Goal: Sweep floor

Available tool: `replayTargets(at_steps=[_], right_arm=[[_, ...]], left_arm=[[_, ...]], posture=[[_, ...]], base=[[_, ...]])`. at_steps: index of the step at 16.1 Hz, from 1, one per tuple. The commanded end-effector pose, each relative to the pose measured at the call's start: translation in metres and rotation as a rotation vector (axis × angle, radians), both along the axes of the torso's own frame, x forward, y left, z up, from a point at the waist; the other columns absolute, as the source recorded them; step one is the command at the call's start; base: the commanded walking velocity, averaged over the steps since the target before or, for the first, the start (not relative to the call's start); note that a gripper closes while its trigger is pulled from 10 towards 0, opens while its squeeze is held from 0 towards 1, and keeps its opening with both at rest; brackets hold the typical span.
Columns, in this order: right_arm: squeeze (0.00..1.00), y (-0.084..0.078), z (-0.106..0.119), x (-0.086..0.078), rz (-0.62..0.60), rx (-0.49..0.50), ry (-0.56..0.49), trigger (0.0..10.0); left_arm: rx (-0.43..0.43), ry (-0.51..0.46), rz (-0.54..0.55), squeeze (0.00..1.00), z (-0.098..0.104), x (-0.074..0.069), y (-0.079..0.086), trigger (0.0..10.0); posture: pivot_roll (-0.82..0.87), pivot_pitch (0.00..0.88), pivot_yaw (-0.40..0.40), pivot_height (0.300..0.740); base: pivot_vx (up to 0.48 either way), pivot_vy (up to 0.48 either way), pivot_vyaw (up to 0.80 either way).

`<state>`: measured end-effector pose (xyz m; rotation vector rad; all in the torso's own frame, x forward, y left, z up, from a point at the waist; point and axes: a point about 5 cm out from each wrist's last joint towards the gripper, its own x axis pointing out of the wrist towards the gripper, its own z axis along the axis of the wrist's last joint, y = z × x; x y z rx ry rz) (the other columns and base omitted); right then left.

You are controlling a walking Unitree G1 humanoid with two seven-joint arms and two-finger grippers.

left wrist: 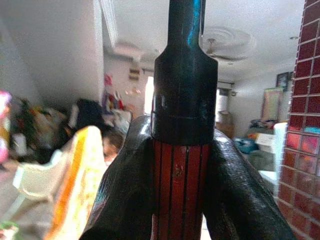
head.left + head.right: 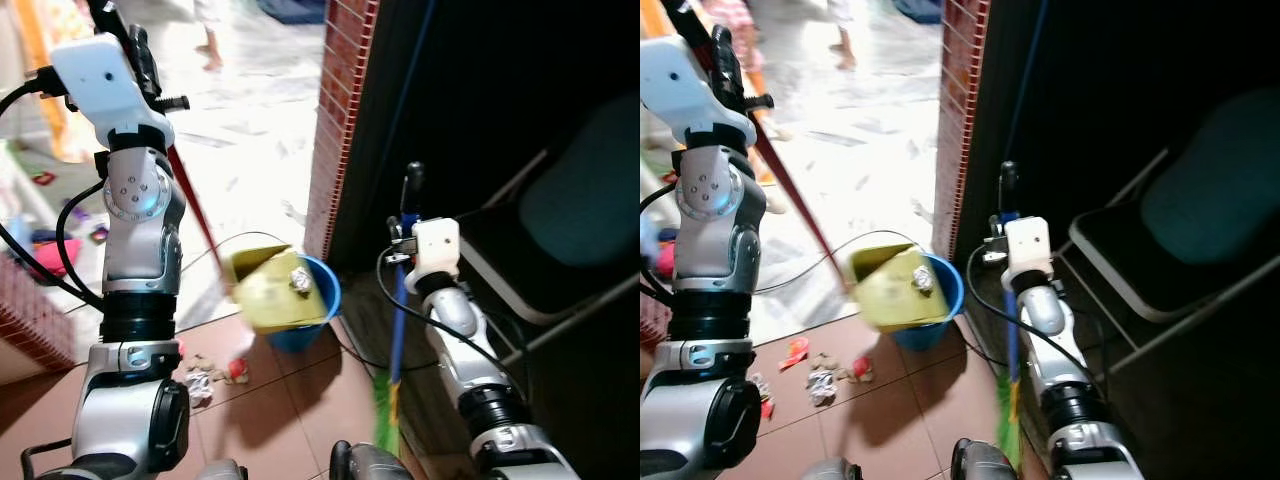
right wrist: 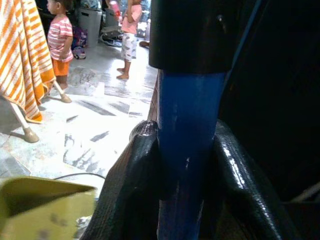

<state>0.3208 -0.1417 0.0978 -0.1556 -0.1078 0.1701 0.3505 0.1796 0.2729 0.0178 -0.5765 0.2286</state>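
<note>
Left gripper (image 1: 182,200) is clamping the red dustpan handle (image 2: 192,205), upper left; right gripper (image 3: 182,200) is clamping the blue broom handle (image 2: 398,330), centre-right; yellow dustpan (image 2: 272,290) is tilting over the blue bucket (image 2: 322,300).

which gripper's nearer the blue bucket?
Right. The right gripper holds the blue broom handle just beside the blue bucket; the left gripper grips the red handle higher, farther off.

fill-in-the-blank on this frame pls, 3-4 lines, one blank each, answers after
1. The right pincer is shut on the broom handle, whose colour is ____.
2. The left pincer grips the red handle of the ____-coloured dustpan.
3. The dustpan is tipped over a blue ____.
4. Scraps of litter lie on the ____ floor tiles.

Missing words: blue; yellow; bucket; brown
</note>
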Motion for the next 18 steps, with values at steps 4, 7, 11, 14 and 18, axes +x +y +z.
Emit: replayTargets(at_steps=[4,7,11,14,18], right_arm=[[0.00,-0.001,0.009,0.001,-0.003,-0.009,-0.048,10.0],[0.00,-0.001,0.009,0.001,-0.001,-0.011,-0.048,10.0],[0.00,0.000,0.008,0.001,0.003,-0.012,-0.046,10.0],[0.00,0.000,0.008,0.001,0.001,-0.013,-0.044,10.0],[0.00,-0.002,0.008,0.001,-0.001,-0.014,-0.045,10.0]], left_arm=[[0.067,-0.127,-0.013,0.00,0.018,-0.006,-0.014,10.0],[0.153,-0.148,-0.004,0.00,0.014,-0.008,-0.023,10.0],[0.275,-0.171,-0.083,0.00,0.000,-0.011,-0.055,10.0],[0.355,-0.156,-0.186,0.00,-0.021,-0.015,-0.081,10.0],[0.515,-0.226,-0.321,0.00,-0.025,-0.029,-0.105,10.0]], posture=[[-0.06,0.000,-0.041,0.740],[-0.06,0.000,-0.042,0.740],[-0.06,0.000,-0.043,0.740],[-0.06,0.000,-0.043,0.740],[-0.06,0.000,-0.043,0.740]], base=[[0.000,0.000,0.00],[0.000,0.000,0.00],[0.000,0.000,0.00],[0.000,0.000,0.00],[0.000,0.000,0.00]])
